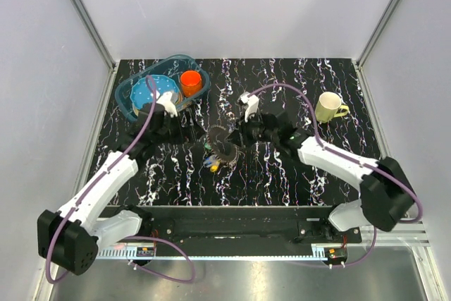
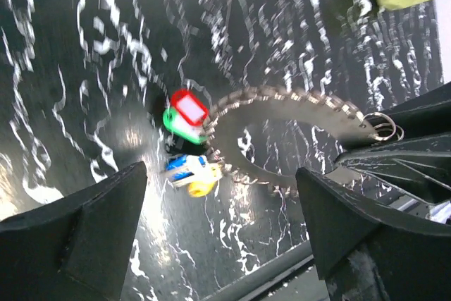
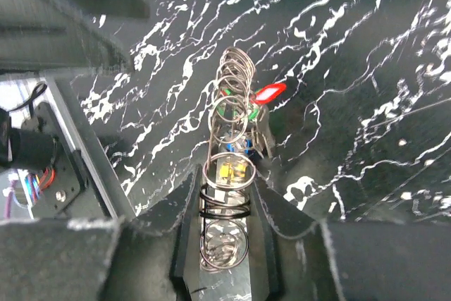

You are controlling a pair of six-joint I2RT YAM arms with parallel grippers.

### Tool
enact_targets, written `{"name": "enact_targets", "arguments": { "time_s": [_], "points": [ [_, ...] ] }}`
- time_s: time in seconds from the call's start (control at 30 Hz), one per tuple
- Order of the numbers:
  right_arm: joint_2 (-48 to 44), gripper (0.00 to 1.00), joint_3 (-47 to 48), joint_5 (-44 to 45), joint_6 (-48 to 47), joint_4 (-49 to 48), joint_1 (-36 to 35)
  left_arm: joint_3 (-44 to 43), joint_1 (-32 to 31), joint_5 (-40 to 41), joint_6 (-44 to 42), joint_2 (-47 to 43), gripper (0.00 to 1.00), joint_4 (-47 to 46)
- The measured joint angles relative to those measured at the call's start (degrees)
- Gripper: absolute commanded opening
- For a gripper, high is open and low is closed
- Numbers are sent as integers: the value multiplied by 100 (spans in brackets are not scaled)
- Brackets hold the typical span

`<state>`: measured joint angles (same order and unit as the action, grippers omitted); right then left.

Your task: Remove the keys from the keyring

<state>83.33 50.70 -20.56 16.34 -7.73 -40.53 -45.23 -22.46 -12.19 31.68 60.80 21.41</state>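
Steel loops fill the near part of my right wrist view: the keyring and its stacked coils run away from the lens. The right pincer is clamped on the keyring, one finger pressing each side. Beyond it the ring's loops curve out in a toothed silver arc, held in the air above mid-table between the two arms. Small plastic tags hang at the arc's far end: red, green, and blue with yellow.

The left pincer hovers above the bunch, fingers wide apart and holding nothing.

I judge the bunch light but stiff, slick and floppy, so single keys will swing and slip. The best hold seems to be a flat key head, pinched across its faces while the ring is braced.

Farther back, at the left, a clear tub holds a blue plate and an orange cup. A pale mug stands far right.
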Motion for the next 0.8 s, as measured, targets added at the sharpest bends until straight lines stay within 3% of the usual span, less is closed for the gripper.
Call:
{"name": "enact_targets", "arguments": {
  "time_s": [0.13,0.27,0.43,0.57,0.67,0.7,0.8],
  "points": [
    [-564,0,446,-356,-1163,896,2,-503,7,-328,-887,-308,85,-46],
    [-1078,0,619,-1029,-2002,1532,2,-442,-9,-1438,-1735,-581,83,-210],
    [-1547,0,680,-1829,-2601,2081,2,-162,-162,-2756,-2247,-769,83,-417],
    [-1585,0,872,-2319,-2824,2358,-2,-118,-393,-3484,-2487,-791,76,-457],
    [-1585,0,931,-2590,-2927,2479,-2,-120,-575,-3757,-2656,-745,65,-389],
    [-1585,0,931,-2638,-2946,2500,-2,-122,-636,-3832,-2717,-708,55,-356],
    [-1589,0,931,-2745,-2988,2592,-2,-122,-728,-3989,-2817,-599,36,-293]
  ]
}}
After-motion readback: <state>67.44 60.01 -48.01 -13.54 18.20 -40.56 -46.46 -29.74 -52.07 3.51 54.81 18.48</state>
